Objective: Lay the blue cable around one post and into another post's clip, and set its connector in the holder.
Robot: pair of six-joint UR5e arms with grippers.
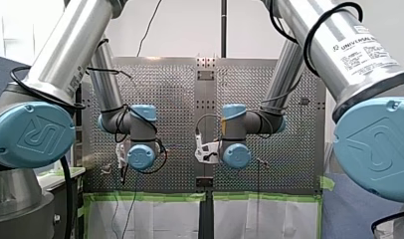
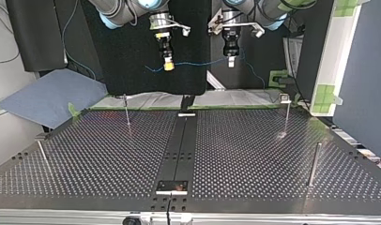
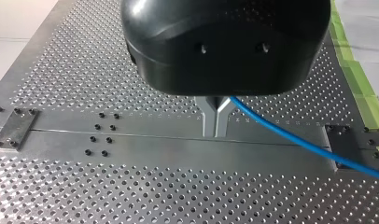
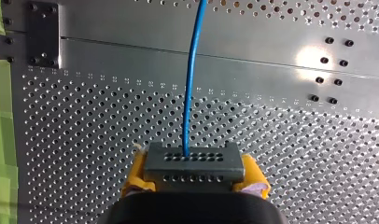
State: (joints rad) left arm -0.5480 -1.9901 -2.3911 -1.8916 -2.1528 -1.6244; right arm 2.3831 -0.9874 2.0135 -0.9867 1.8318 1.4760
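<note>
Two grips: left claw (image 3: 214, 132) pinches thin blue cable (image 3: 318, 145), right claw (image 4: 193, 179) clamps perforated connector (image 4: 192, 162).

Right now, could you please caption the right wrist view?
My right hand grips the connector, blue cable running ahead over the table.

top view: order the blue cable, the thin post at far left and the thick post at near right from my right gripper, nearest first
1. blue cable: runs off my right gripper.
2. thin post: far left, below the gripper.
3. thick post: near right, the opposite corner.
</note>
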